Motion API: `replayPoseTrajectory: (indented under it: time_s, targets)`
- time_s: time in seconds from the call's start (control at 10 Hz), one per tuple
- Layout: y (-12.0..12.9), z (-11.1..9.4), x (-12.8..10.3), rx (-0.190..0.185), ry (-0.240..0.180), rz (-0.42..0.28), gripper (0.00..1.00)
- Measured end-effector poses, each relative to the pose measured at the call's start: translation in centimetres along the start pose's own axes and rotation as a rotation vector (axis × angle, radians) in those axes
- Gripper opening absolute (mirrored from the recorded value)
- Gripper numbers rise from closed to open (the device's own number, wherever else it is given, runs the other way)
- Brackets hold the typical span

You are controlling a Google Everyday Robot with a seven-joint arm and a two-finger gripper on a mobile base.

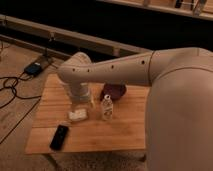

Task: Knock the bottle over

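The bottle (pixel 106 108), small and clear with a white cap and a pale label, stands upright near the middle of the wooden table (pixel 120 132). My arm reaches in from the right, bends at the elbow above the table's back left, and points down. The gripper (pixel 83 101) hangs at its end just left of the bottle, a small gap apart. The lower part of the gripper is hard to make out against the wrist.
A dark maroon bowl-like object (pixel 114 91) sits just behind the bottle. A black phone (pixel 59 136) lies near the table's front left. Cables and a small box (pixel 34 67) lie on the floor to the left. A dark wall and ledge run behind the table.
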Motion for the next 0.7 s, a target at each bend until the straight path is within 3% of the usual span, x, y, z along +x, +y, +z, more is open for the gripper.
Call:
replayPoseTrajectory:
  time_s: [0.7]
  targets:
    - [-0.94,0.18,-0.19,-0.007,0.008,0.016,0.65]
